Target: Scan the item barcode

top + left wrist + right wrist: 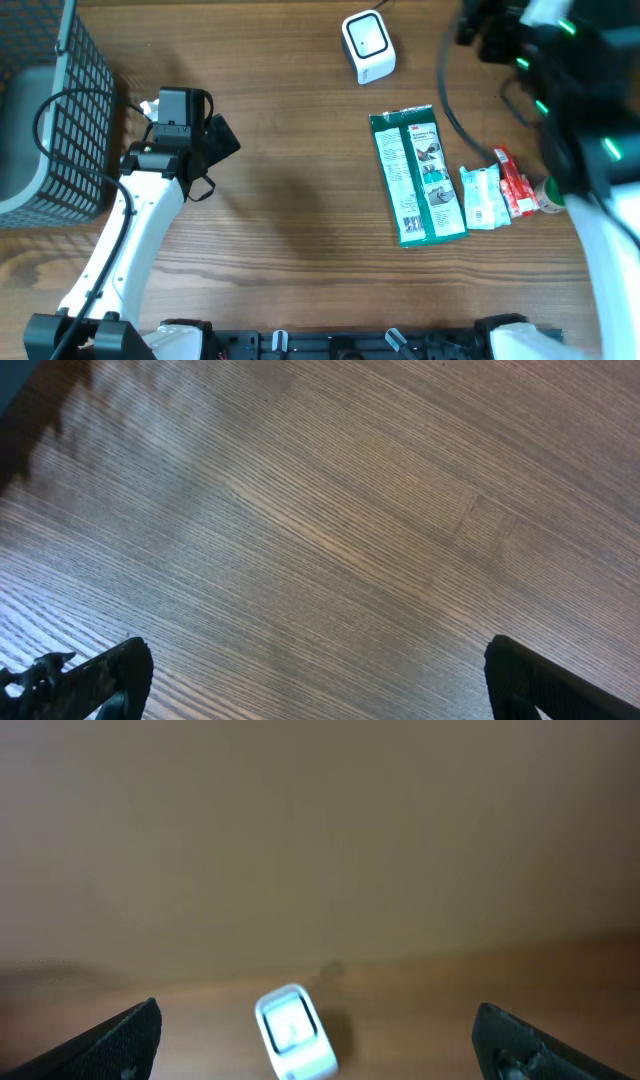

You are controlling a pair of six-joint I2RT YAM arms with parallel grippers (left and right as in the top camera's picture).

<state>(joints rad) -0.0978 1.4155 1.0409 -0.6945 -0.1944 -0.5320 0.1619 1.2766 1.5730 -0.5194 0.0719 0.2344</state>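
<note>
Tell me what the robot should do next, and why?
Probably lower the right gripper toward the green pack. Both it and the left gripper are open and empty, so nothing is picked up yet. The pack lies flat on the table near the scanner, on the right arm's side.

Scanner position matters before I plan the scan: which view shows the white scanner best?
Overhead: the white scanner appears whole and sharp. The right wrist view shows it small and blurred, low in frame. The left wrist view misses it.

One scanner [368, 44], one basket [88, 70], three packets [417, 177].
</note>
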